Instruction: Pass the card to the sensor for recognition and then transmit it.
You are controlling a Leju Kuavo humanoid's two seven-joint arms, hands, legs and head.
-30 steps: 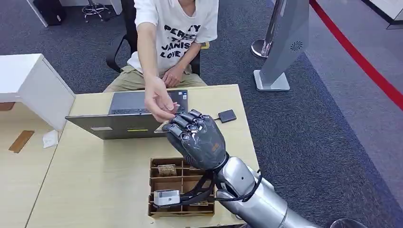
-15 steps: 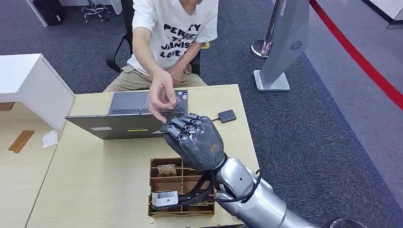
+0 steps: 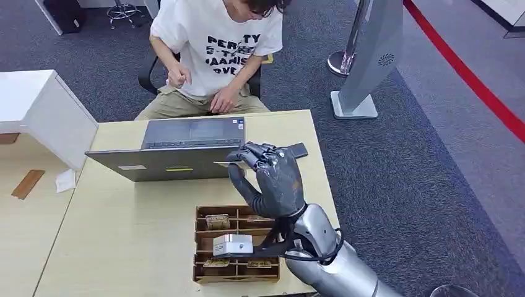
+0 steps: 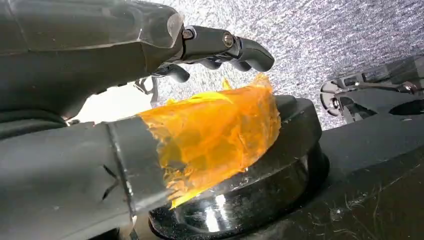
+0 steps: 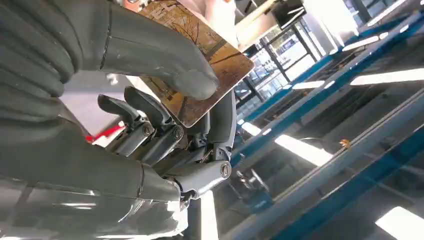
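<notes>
**Card held above the table**

Head view: pale wooden table (image 3: 124, 210) bearing an open laptop (image 3: 179, 151), a compartmented wooden tray (image 3: 235, 244) and a small black sensor (image 3: 298, 150). A seated person (image 3: 213, 55) faces it. The right hand (image 3: 269, 179) pinches the card (image 3: 225, 164), seen edge-on, long axis toward the laptop.

Left wrist view: left hand (image 4: 100, 100) over grey carpet, fingers (image 4: 245, 50) loosely curled, holding nothing.

Right wrist view: brown card (image 5: 200, 65) clamped between thumb and fingers (image 5: 150, 120), one corner projecting past them.
</notes>
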